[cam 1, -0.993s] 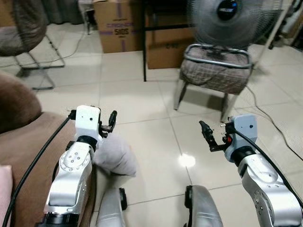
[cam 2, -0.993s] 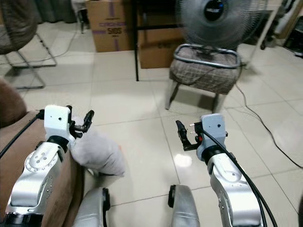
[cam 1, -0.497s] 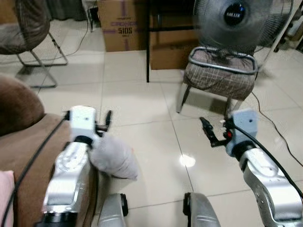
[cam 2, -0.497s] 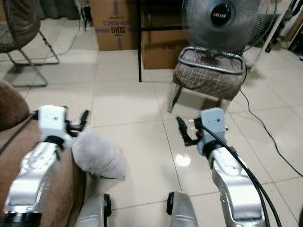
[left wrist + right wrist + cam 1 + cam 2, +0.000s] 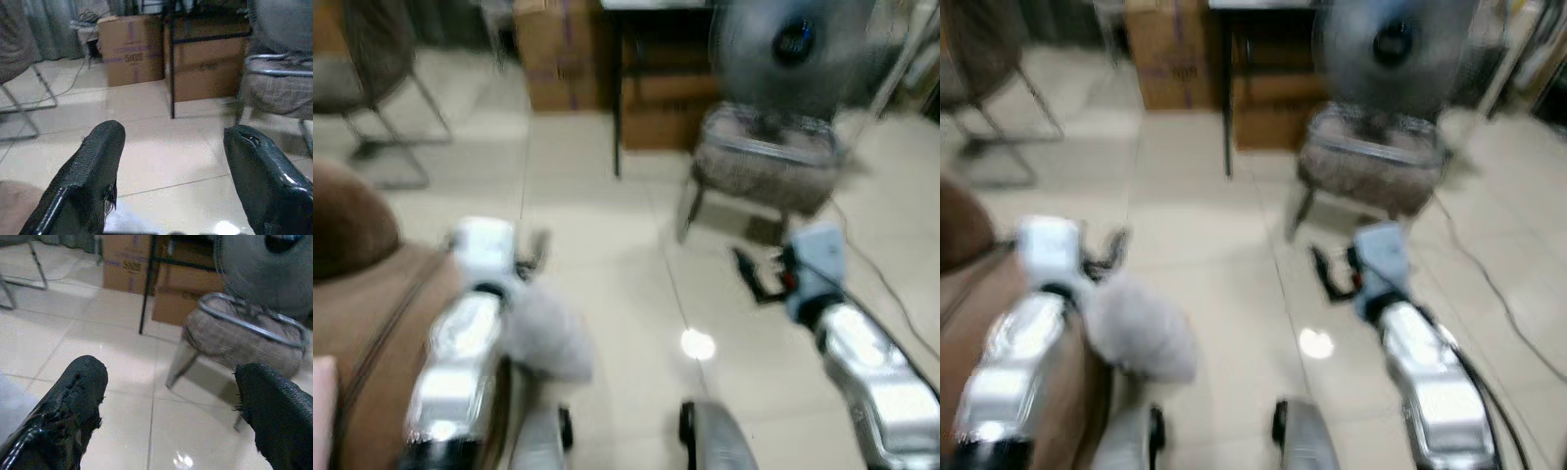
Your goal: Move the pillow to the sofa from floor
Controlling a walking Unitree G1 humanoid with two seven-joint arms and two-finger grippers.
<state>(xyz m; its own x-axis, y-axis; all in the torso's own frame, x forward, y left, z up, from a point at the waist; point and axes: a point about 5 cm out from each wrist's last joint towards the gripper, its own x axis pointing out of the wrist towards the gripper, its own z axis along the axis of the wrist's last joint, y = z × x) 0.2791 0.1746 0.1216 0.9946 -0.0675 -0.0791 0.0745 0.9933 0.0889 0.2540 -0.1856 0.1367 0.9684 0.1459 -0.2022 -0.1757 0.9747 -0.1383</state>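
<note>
**Robot on the move, pillow still on floor**

Head views have gone blurry since half a second ago, so the camera is moving; scene layout barely shifted. The grey pillow (image 5: 543, 333) lies on the tiled floor (image 5: 607, 245), touching the brown sofa (image 5: 362, 294) edge, just under the left gripper (image 5: 168, 181). Left gripper spread wide, holding nothing. Right gripper (image 5: 178, 416) also spread wide and empty, raised over bare tile, facing the cushioned stool (image 5: 244, 342) and fan (image 5: 793, 49). Pickup not yet begun; judged early stage.
</note>
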